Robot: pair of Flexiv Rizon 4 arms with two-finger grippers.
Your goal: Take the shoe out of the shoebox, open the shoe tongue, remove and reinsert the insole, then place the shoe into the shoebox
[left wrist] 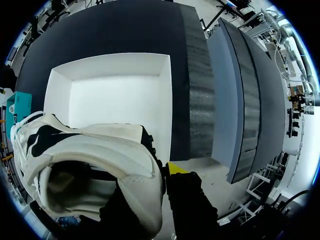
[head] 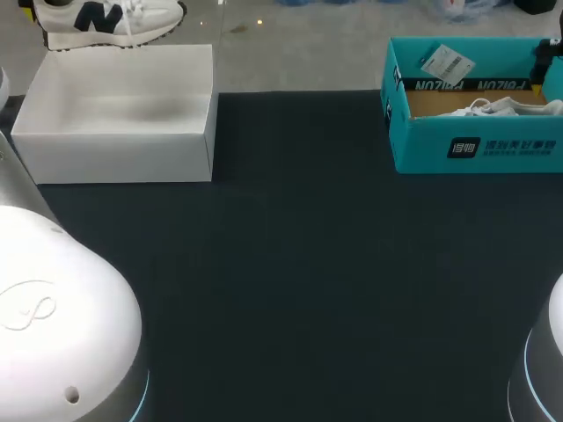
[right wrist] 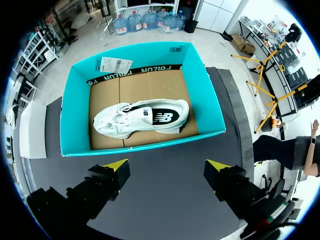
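Shoe number one, a white lace-up trainer with black side markings (left wrist: 85,150), hangs in the left pincer (left wrist: 152,179). The pincer is clamped on the trainer's heel wall, one dark finger inside the opening and the yellow-tipped finger (left wrist: 176,168) outside. Ahead of that pincer, past the trainer, an open white cardboard box (left wrist: 115,100) stands on the dark table top (head: 308,281). From the head camera the same trainer (head: 114,19) shows over the far edge of this box (head: 114,114). A second white trainer (right wrist: 145,119) stands upright on the brown cardboard floor (right wrist: 150,87) of a teal cardboard shoebox (right wrist: 75,120), straight ahead of the right pincer (right wrist: 166,165). That pincer's yellow-tipped fingers stand wide apart over the table top, holding nothing. A white paper tag (right wrist: 112,64) rests against the shoebox's wall farthest from the pincer. In the head view the shoebox (head: 475,145) sits well apart from the white box.
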